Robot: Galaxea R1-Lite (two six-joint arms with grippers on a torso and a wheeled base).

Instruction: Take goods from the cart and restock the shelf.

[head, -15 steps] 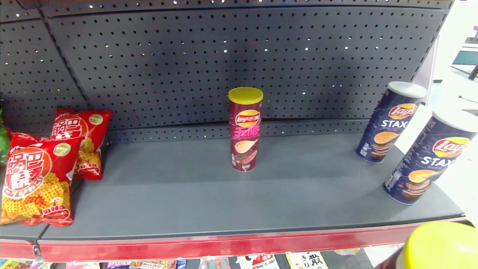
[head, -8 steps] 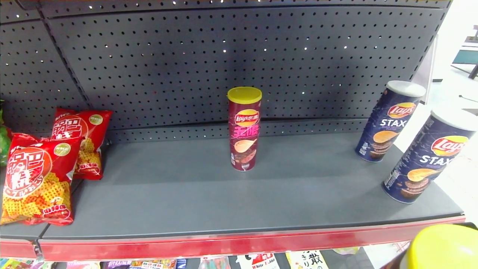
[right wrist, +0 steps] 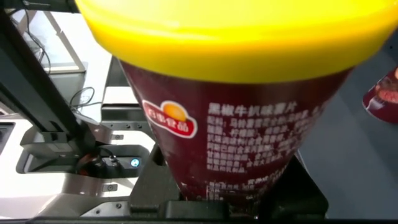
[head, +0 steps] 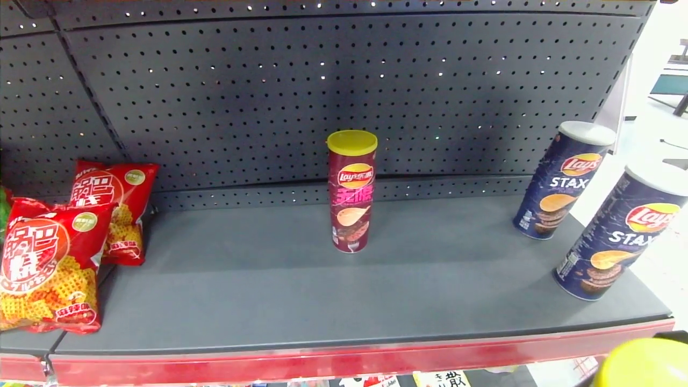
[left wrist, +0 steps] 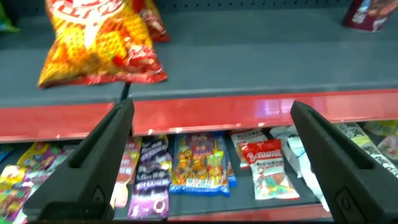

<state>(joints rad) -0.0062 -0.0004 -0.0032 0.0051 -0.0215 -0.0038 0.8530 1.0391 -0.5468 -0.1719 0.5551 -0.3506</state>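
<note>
With the fingers (right wrist: 158, 198) of the right gripper (right wrist: 231, 208) pressed shut against its lower end, held a maroon chip can (right wrist: 236, 143) lid-up, its yellow lid (head: 645, 363) low in front of the red front edge (head: 322, 361) of the shelf, toward the right end. Touched nothing but those fingers; sat wholly off the shelf.

Faced a grey shelf deck (head: 258, 290) backed by a dark perforated panel (head: 269, 97). Carried on that deck: a second maroon can (head: 351, 193) with the same yellow lid, upright near the middle and close to the back. Also two navy cans (head: 561, 180) (head: 618, 234) toward the right end, one behind the other and well apart from the maroon one. At the left end, two red snack bags (head: 45, 274) (head: 118, 212), the front one overlapping the rear. Gave onto a bright, pale floor (head: 658, 123) past the right end of the shelf.

Spread the dark fingers (left wrist: 93, 168) of the left gripper (left wrist: 211, 107) wide apart, with nothing between them and nothing touched. Hovered in front of the red front edge near the front snack bag, over a lower shelf (left wrist: 199, 171) packed with coloured packets.
</note>
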